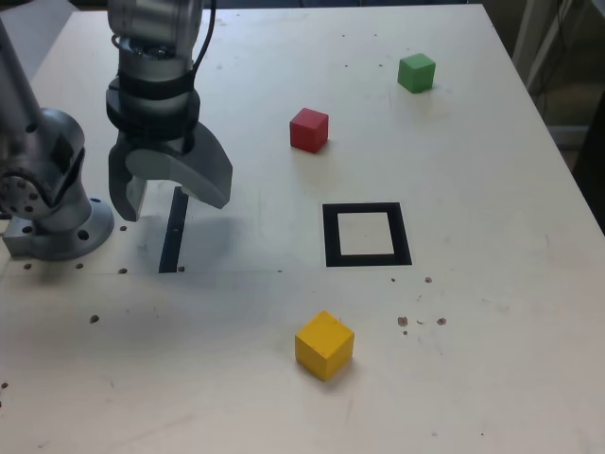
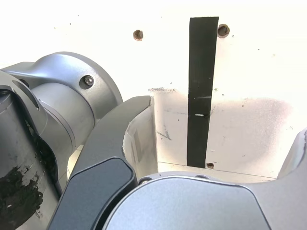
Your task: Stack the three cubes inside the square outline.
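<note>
Nearest in the exterior view, the yellow cube point(image 1: 324, 346) sits on the pale surface point(image 1: 189, 378), turned so that one corner faces the camera. Small dark holes point(image 1: 403, 321) dot the surface to its right. Beyond the cube, and somewhat to the exterior view's right, lies the square outline point(image 1: 332, 236), a flat black frame around a pale centre. Well apart from it, on the exterior view's left, the hand point(image 1: 177, 210) is open, raised above the surface with its jaws spread wide. A thin black strip point(image 1: 173, 232) lies beneath it; in the wrist view the strip shows between the two jaws. The round arm base point(image 1: 71, 232) stands just left of the strip in the exterior view. Farther back than the outline is the red cube point(image 1: 309, 130), and farthest, toward the exterior view's right, the green cube point(image 1: 416, 73).
</note>
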You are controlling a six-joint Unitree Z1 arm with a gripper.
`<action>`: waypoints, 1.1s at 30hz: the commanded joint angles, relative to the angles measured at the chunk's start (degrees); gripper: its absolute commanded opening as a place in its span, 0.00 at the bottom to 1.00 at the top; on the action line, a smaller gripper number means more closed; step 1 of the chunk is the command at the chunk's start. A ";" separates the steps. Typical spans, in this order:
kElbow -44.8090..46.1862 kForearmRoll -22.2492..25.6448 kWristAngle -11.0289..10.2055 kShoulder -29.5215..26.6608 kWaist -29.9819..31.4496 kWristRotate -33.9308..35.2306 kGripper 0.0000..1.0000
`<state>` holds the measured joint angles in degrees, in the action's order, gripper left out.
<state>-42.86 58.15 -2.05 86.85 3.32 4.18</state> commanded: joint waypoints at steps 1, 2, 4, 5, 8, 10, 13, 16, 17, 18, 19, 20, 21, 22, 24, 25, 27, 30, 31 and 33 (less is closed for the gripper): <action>-0.07 0.33 -0.17 0.33 -0.07 0.14 0.99; -0.04 0.48 -0.22 0.33 -0.07 0.19 0.99; 0.00 0.58 -0.12 0.40 -0.07 0.21 0.99; 0.01 0.61 -0.02 0.49 -0.07 0.21 0.99; -0.24 0.88 0.09 0.61 -0.07 0.21 0.99; -0.70 1.44 -0.03 0.19 -0.07 0.20 0.99; -2.06 3.12 -0.41 -0.88 -0.24 0.18 0.99; -4.25 4.86 -0.67 -1.40 -0.62 -0.23 0.99; -5.48 5.41 -0.81 -1.32 -0.86 -0.73 0.99; -7.03 5.82 -1.20 -1.20 -1.24 -1.52 0.99; -7.99 5.97 -1.66 -1.14 -1.57 -2.15 0.99; -9.01 6.07 -2.30 -1.08 -2.06 -2.89 0.99; -10.03 6.14 -3.10 -1.06 -2.71 -3.71 0.98; -10.71 6.20 -3.70 -1.06 -3.20 -4.26 0.98; -13.86 6.51 -6.22 -0.80 -5.84 -7.26 0.97; -15.17 6.75 -6.96 -0.49 -7.01 -8.72 0.97; -17.96 7.65 -7.85 0.58 -9.48 -12.05 0.97; -24.66 11.53 -8.19 5.21 -14.89 -20.74 0.97; -26.10 12.28 -8.25 6.43 -15.80 -22.65 0.97; -28.65 13.20 -8.47 8.59 -16.99 -26.15 0.97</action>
<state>-70.30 70.89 -10.36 94.48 -13.53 -18.38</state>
